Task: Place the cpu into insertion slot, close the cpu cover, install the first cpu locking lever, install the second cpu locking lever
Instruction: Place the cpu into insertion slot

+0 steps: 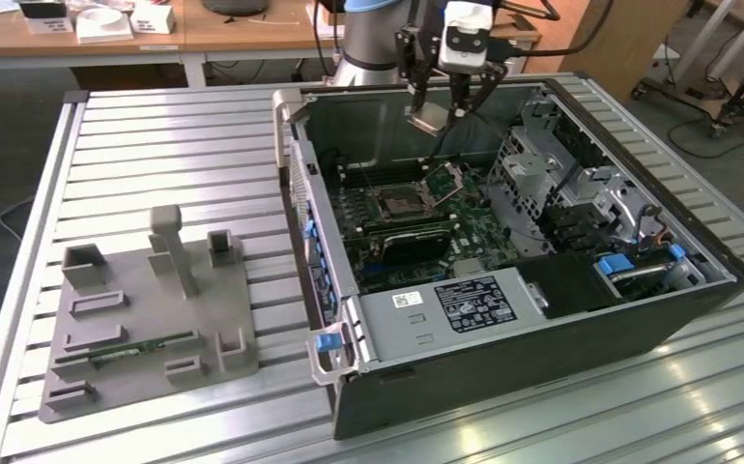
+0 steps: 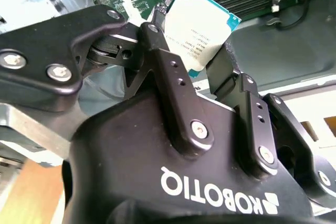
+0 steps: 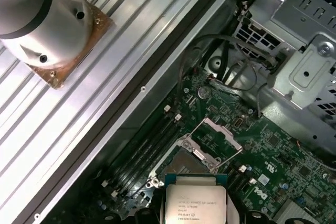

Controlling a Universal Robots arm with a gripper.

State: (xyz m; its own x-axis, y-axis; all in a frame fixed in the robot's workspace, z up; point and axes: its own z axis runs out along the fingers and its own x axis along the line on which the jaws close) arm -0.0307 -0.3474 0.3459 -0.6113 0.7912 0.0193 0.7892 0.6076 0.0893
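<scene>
My gripper (image 1: 437, 109) is shut on the cpu (image 1: 426, 119), a small square silver chip, and holds it in the air over the far part of the open computer case. In the second wrist view the black fingers (image 2: 157, 51) clamp the cpu (image 2: 202, 24) by two opposite edges. On the green motherboard below lies the insertion slot (image 1: 395, 203), dark in the centre with a silver rim. The cpu cover (image 1: 447, 176) stands tilted up beside it. In the first wrist view the cpu (image 3: 195, 203) hovers close to the insertion slot (image 3: 181, 165) and the raised cpu cover (image 3: 215, 136).
The computer case (image 1: 514, 338) lies open on a slatted metal table (image 1: 179, 145). Inside are a drive cage (image 1: 546, 169), loose cables and memory slots (image 3: 139, 156). A grey fixture block (image 1: 147, 309) sits at the exterior view's left. The robot base (image 3: 50, 22) is bolted beyond the case wall.
</scene>
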